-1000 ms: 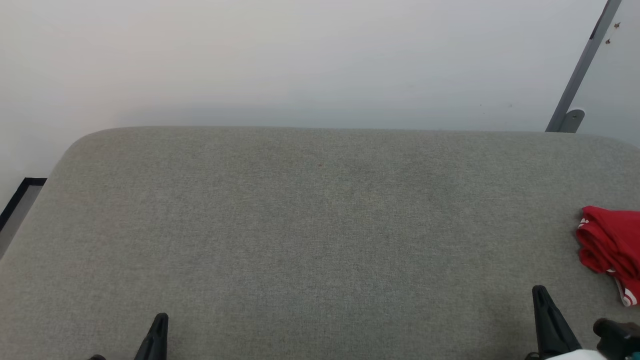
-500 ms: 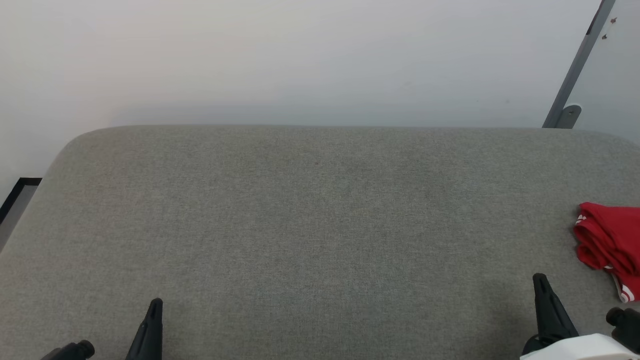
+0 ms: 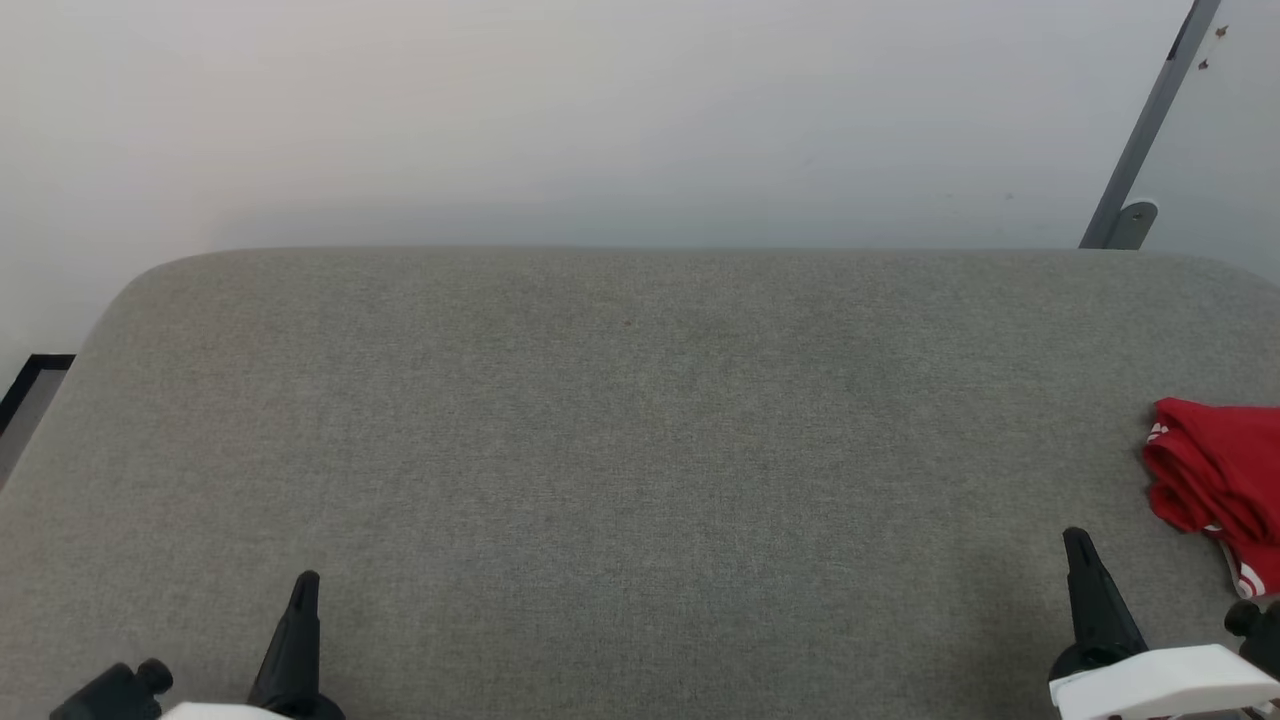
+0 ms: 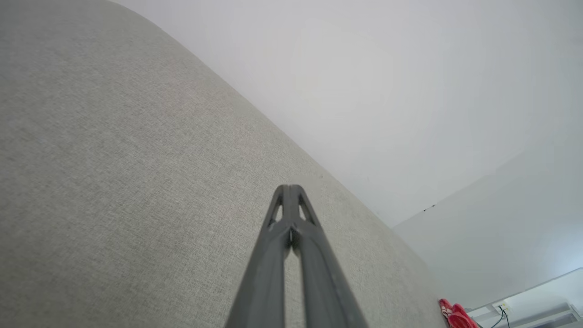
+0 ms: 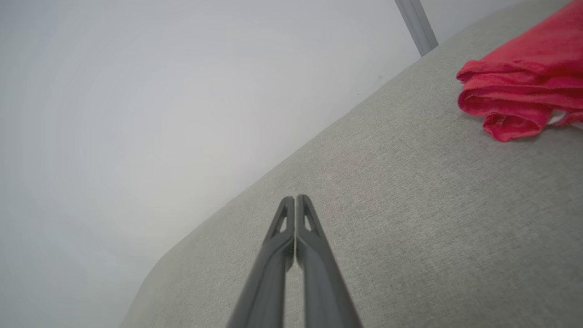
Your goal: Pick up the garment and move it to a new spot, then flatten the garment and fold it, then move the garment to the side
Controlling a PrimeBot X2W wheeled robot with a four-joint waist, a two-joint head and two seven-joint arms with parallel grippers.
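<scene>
**Mia:** Where is the red jersey with the white stripes (image 3: 1215, 480)?

**Tom:** It lies in a bunched heap on the big grey cloth-covered top (image 3: 640, 430), way over at the right side. Part of it runs off the edge of the head view. You can see little white stripes on its near end and a bit of white on its left side.

**Mia:** Is anything holding it?

**Tom:** No. It just lies on the grey cloth, and nothing touches it.

**Mia:** What about the right gripper (image 3: 1078, 545), the one with two long dark fingers?

**Tom:** It is at the near right, pointing to the far side. Its two fingers are pressed together with nothing between them. The jersey is near it, a little farther off and to the right. There is bare grey cloth between the two.

**Mia:** And the left gripper (image 3: 304, 585)?

**Tom:** That one is at the near left, well apart from the jersey. Its fingers are pressed together too, and it is holding nothing.

**Mia:** What is behind the grey top?

**Tom:** A plain pale wall (image 3: 600, 120). At the far right a thin grey metal bar (image 3: 1150, 110) slants up in front of it.
</scene>
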